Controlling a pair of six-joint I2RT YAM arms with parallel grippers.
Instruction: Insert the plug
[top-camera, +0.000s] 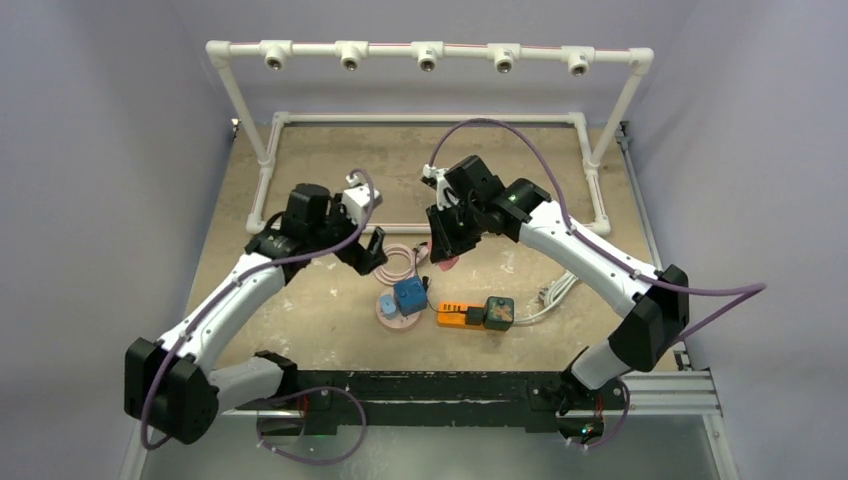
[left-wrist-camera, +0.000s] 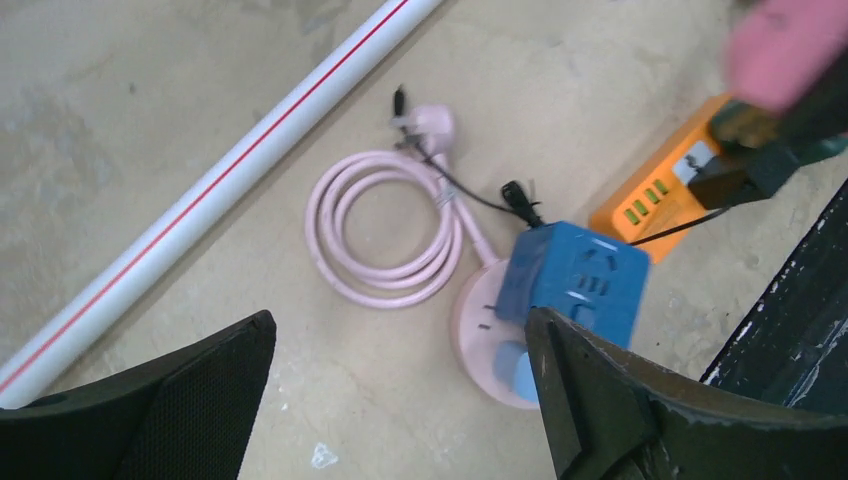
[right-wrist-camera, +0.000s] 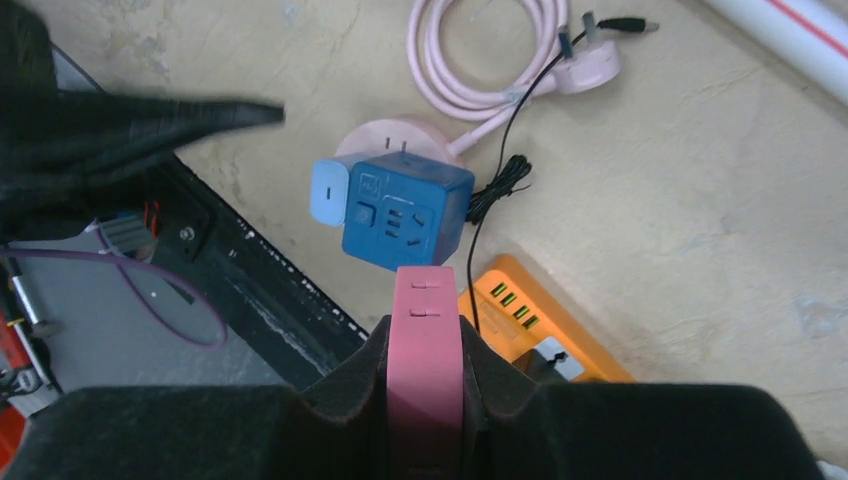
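Note:
My right gripper (right-wrist-camera: 426, 335) is shut on a flat pink plug (right-wrist-camera: 426, 360) that sticks out past its fingertips. It hovers above the table, just short of a blue cube socket (right-wrist-camera: 405, 215). The cube stands on a round pink base (top-camera: 392, 312) and has a light blue plug (right-wrist-camera: 328, 195) beside it. From above, the right gripper (top-camera: 443, 250) hangs just behind the cube (top-camera: 410, 295). To the cube's left, over bare table, my left gripper (left-wrist-camera: 400, 325) is wide open and holds nothing.
An orange power strip (top-camera: 458, 315) with a dark adapter (top-camera: 498, 312) on it lies right of the cube. A coiled pink cable (left-wrist-camera: 385, 235) with its own pink plug (left-wrist-camera: 430, 125) lies behind. A white pipe frame (left-wrist-camera: 200, 195) borders the work area. A black rail (top-camera: 450, 385) runs along the near edge.

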